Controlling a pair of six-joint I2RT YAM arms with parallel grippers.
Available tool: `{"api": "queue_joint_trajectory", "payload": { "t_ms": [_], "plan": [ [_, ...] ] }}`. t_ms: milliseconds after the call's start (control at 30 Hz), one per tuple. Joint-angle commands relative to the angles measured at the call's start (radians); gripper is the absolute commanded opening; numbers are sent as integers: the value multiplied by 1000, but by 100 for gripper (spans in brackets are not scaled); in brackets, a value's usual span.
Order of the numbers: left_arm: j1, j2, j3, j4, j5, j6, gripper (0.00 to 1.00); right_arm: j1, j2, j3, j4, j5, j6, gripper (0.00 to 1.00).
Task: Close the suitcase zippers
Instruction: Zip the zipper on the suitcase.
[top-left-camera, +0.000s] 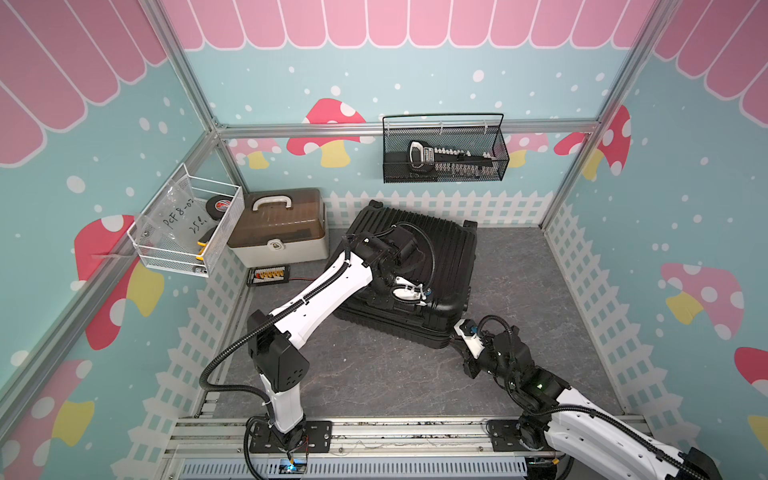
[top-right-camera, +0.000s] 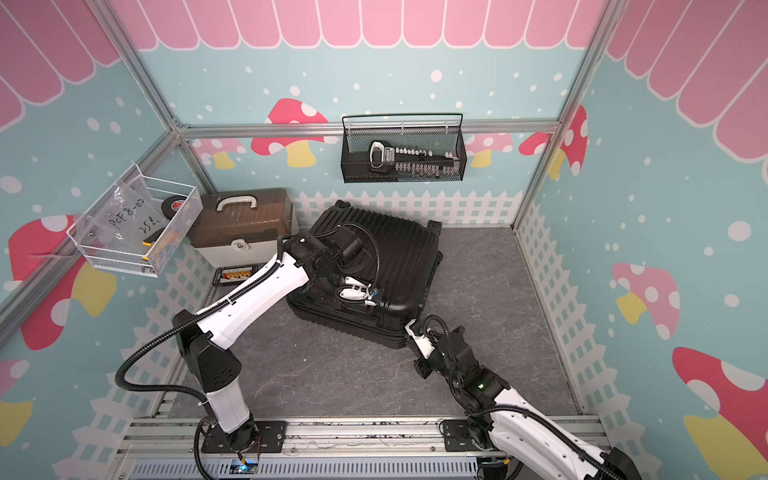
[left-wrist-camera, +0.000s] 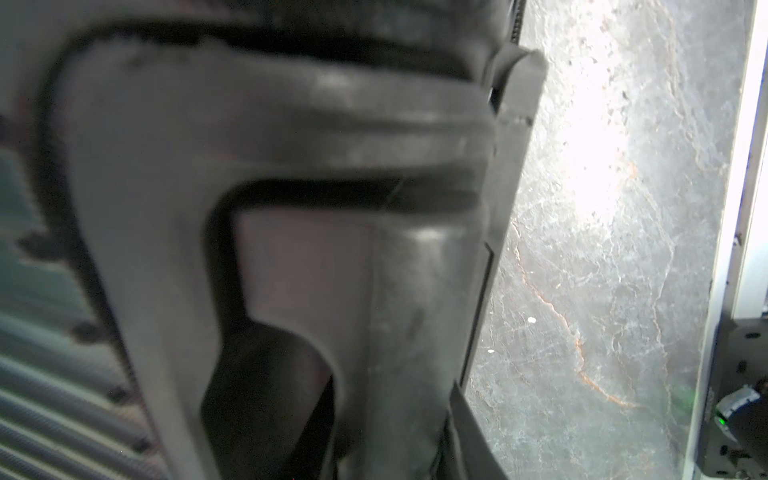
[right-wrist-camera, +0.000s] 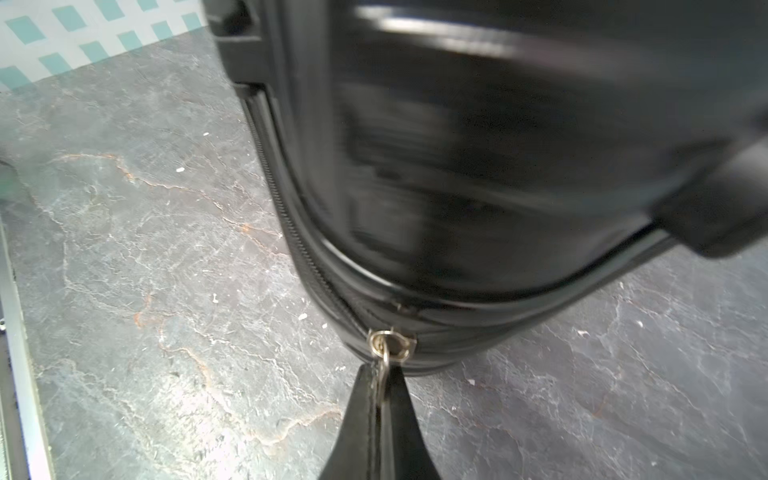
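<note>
The black ribbed suitcase (top-left-camera: 419, 257) (top-right-camera: 386, 253) lies flat on the grey floor, wheels toward the back wall. My left arm reaches over it. The left gripper (top-left-camera: 409, 293) sits at the case's near end, its dark fingers closed round a black moulded handle (left-wrist-camera: 395, 291) that fills the left wrist view. My right gripper (right-wrist-camera: 383, 370) (top-left-camera: 457, 328) is at the case's near right corner, shut on the small metal zipper pull (right-wrist-camera: 385, 360) hanging from the slider (right-wrist-camera: 392, 343). The zipper track (right-wrist-camera: 291, 224) curves away from the slider along the seam.
A beige toolbox (top-left-camera: 278, 232) stands left of the case, with a small connector board (top-left-camera: 268, 275) on the floor before it. A white wire basket (top-left-camera: 187, 224) hangs on the left wall, a black mesh basket (top-left-camera: 444, 149) on the back wall. The metal rail (top-left-camera: 374, 432) runs along the front.
</note>
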Motion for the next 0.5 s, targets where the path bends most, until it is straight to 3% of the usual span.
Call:
{"api": "queue_joint_trajectory", "payload": {
  "t_ms": [0, 467],
  "plan": [
    [28, -4, 97, 210, -169, -207, 8, 14, -16, 14, 24, -171, -40, 0],
    [-46, 102, 151, 208, -37, -519, 1, 16, 52, 8, 118, -249, -47, 0]
  ]
}}
